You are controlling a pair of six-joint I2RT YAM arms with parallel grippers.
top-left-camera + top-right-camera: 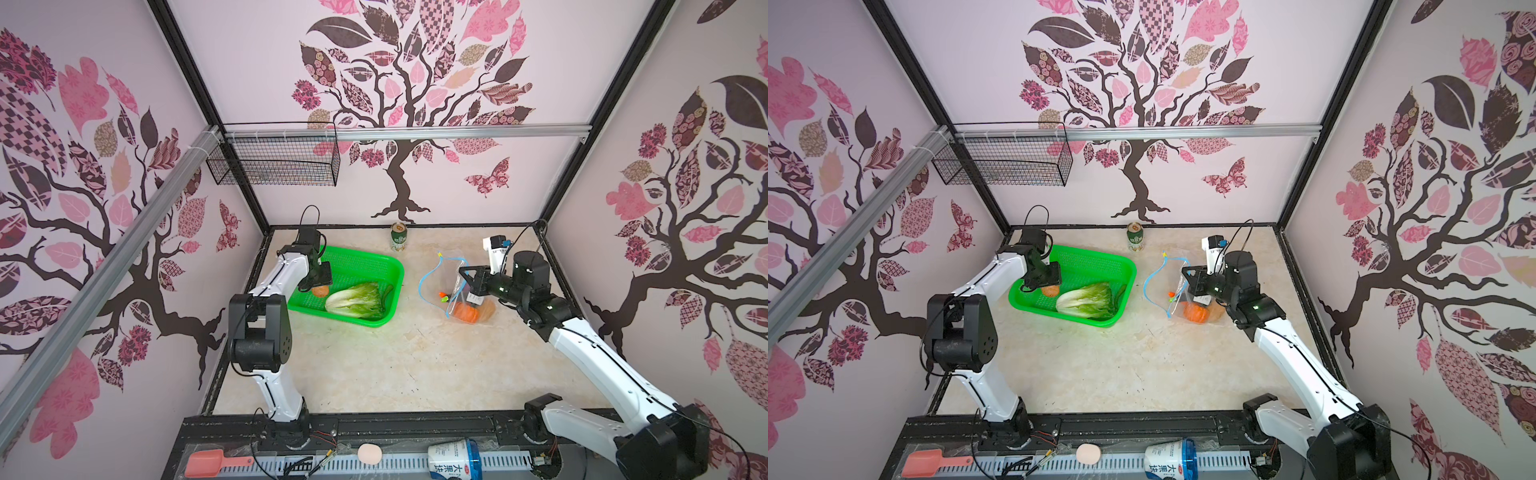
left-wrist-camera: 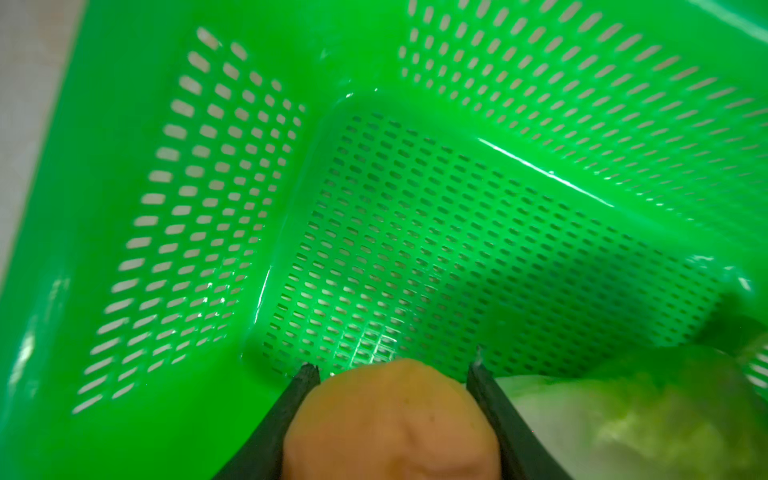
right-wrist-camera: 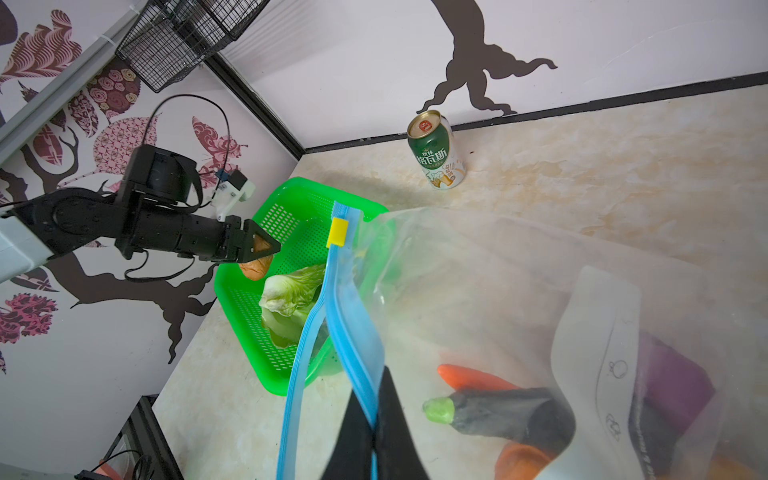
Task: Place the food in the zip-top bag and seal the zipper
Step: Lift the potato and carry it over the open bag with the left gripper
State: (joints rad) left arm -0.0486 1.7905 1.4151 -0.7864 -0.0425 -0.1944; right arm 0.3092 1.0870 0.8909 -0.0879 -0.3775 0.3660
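The zip-top bag (image 3: 478,270) lies on the tabletop (image 1: 395,365) to the right of the green basket (image 1: 361,268), near it but not touching, with its mouth open. The zipper (image 3: 353,299) is unsealed: its blue strips form an open loop in both top views, and the yellow slider (image 3: 337,232) sits at the far end. The right claw (image 3: 372,399) is fully closed, pinching one strip of the zipper and holding that edge up off the tabletop. Inside the bag are a carrot (image 1: 463,313), a purple onion (image 3: 673,386), a dark piece with a green tip (image 3: 511,413) and a small orange piece (image 3: 469,376). The left claw (image 2: 394,368) is down in the basket, partly closed, its fingers pressed against both sides of a tan potato (image 2: 390,424). The potato is clear of the basket floor. The napa cabbage (image 1: 357,301) lies in the basket just beside the potato. A green drink can (image 1: 398,237) stands upright at the rear edge of the tabletop.
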